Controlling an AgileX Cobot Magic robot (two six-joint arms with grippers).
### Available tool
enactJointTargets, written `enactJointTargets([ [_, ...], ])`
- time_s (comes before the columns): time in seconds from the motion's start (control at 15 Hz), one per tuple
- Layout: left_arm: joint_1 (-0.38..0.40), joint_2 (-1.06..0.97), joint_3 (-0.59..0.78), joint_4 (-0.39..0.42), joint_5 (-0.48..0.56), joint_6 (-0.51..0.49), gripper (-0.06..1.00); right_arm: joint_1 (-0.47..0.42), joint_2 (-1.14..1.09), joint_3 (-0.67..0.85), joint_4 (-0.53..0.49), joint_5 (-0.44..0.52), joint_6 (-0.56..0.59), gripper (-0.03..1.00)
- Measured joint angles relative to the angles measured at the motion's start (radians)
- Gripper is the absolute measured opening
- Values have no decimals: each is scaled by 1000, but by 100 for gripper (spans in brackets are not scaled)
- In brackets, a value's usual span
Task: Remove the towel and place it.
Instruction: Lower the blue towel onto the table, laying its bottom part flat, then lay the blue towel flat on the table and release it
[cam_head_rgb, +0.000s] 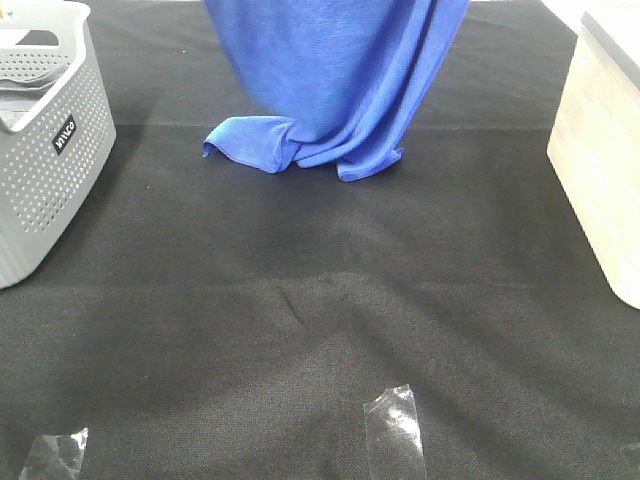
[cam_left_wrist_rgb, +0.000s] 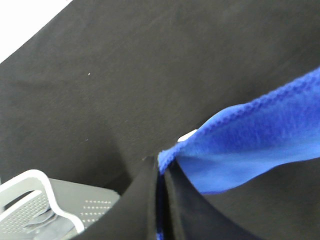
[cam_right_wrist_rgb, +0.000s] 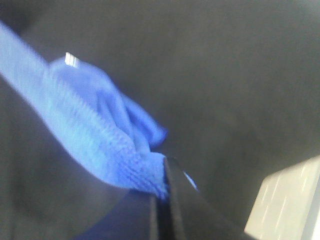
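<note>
**Towel (cam_head_rgb: 335, 80), royal-blue fuzzy microfibre, hanging at twelve o'clock**

Its lower edge is bunching on the black tablecloth (cam_head_rgb: 300, 300). A grey perforated plastic basket (cam_head_rgb: 40, 150) at nine o'clock is carrying a black label (cam_head_rgb: 63, 134) with white lettering. A pale wood-look box (cam_head_rgb: 600, 150) is sitting at three o'clock. Only the wrist views are showing the left gripper (cam_left_wrist_rgb: 161, 172) and right gripper (cam_right_wrist_rgb: 162, 185), each pinching a towel edge, fingers closed.

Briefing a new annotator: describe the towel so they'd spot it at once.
Start from the black tablecloth, with a grey perforated basket at its left edge and a pale box at its right. Between them, at the far side, the towel hangs down, its lower end bunched on the cloth. It is the only bright blue, fuzzy thing there.
</note>
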Motion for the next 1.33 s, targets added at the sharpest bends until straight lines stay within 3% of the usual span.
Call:
enactJointTargets([
  [0.27,1,-84,43,-128,5,-16,0,0,-3,2,86,38,-6,0],
  [0.4,0,-174,209,-161,5,-18,0,0,-71,90,137,37,-6,0],
  [0.53,-1,-364,516,-197,8,-20,0,0,-166,223,140,38,-3,0],
  [0.73,-7,-623,789,-263,11,-20,0,0,-327,400,188,38,2,0],
  [1.0,-12,-937,1046,-387,-5,-37,0,3,-565,625,268,36,26,0],
  [1.33,-19,-1173,1399,-550,-36,-56,0,12,-769,884,329,31,74,0],
])
